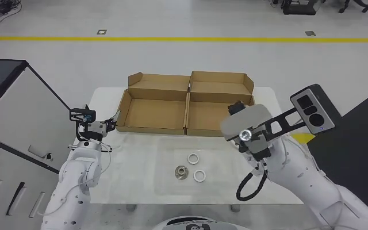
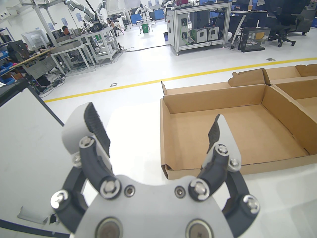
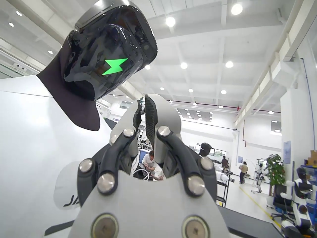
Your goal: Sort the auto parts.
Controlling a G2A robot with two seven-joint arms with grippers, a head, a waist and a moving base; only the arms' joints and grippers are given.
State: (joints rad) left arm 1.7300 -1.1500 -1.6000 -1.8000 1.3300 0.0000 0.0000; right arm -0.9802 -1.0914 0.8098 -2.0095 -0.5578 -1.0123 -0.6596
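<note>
Three auto parts lie loose near the middle of the white bench [image 1: 132,167]: a far white ring [image 1: 194,157], a near white ring [image 1: 199,176] and, just beside both on the left-arm side, a grey metal piece [image 1: 182,171]; none of the three touches another. A fourth, a small metal part [image 3: 141,106], is pinched at the very tips of the right tool [image 3: 143,100], whose fingers are pressed almost together on it. That tool [image 1: 245,136] is held up above the bench, pointing upward, over the near edge of the right box [image 1: 207,118]. The left tool [image 2: 153,115] has its fingers spread wide with nothing between them; it hangs low over the bench, just beside the near corner of the left box [image 2: 247,134] and aimed level along its outer side. In the top view the left tool [image 1: 113,123] sits at that box's outer side. Both boxes are shallow brown cardboard trays with their flaps open, standing side by side and touching along the far part of the bench, beyond the loose parts.
</note>
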